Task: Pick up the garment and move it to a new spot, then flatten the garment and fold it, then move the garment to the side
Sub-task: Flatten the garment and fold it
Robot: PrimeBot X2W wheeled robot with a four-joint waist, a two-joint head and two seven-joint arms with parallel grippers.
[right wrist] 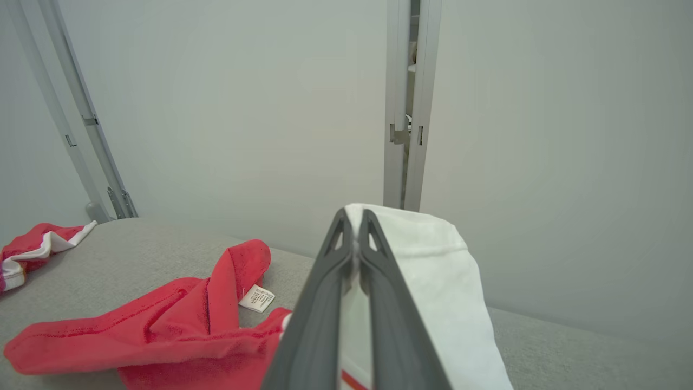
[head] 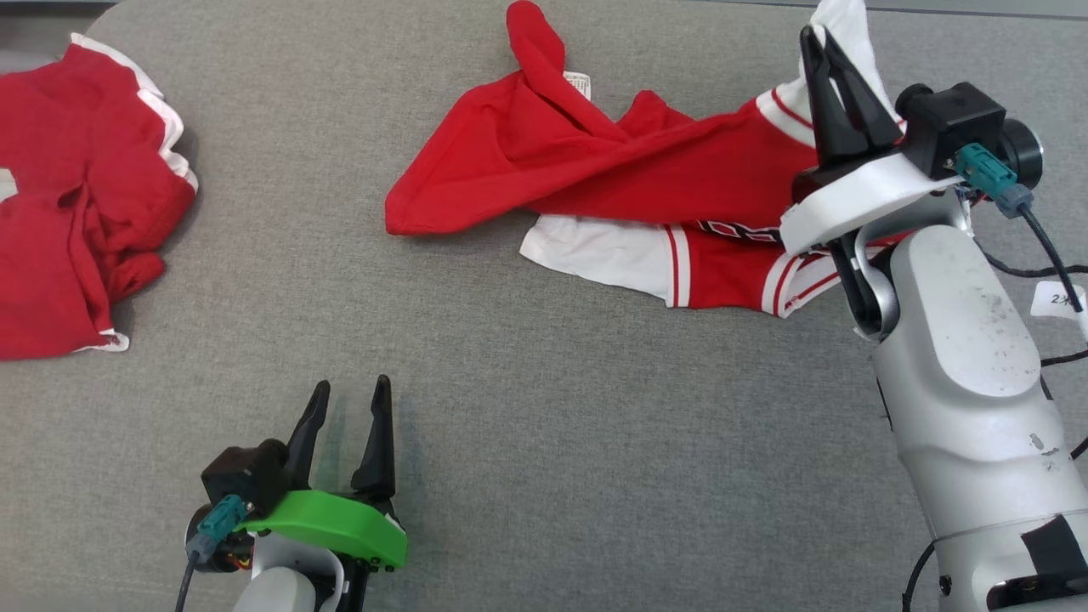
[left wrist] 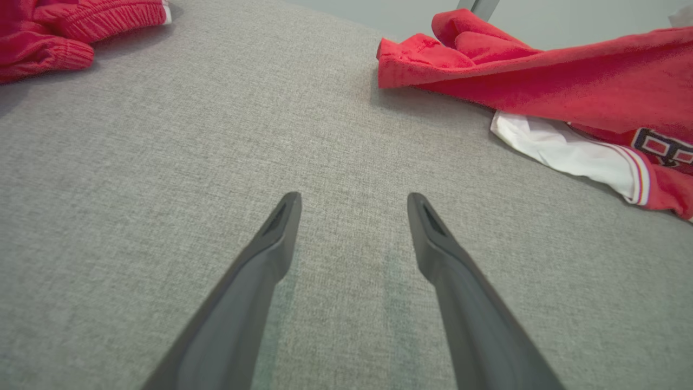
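A red garment [head: 595,161] with white sleeves and striped trim lies crumpled across the upper middle of the grey table [head: 527,408]. My right gripper [head: 818,38] is shut on its white sleeve and holds that end lifted at the upper right. The right wrist view has the white cloth [right wrist: 433,281] pinched between my closed fingers [right wrist: 325,287], the red body [right wrist: 162,325] trailing down to the left. My left gripper [head: 350,395] stands open above bare table at the lower left, well apart from the garment [left wrist: 541,81], which lies up and to the right in the left wrist view.
A second red garment with white trim [head: 76,204] lies bunched at the table's left edge. A pale wall and metal frame posts [right wrist: 403,108] stand behind the table. Cables hang beside my right forearm [head: 969,374].
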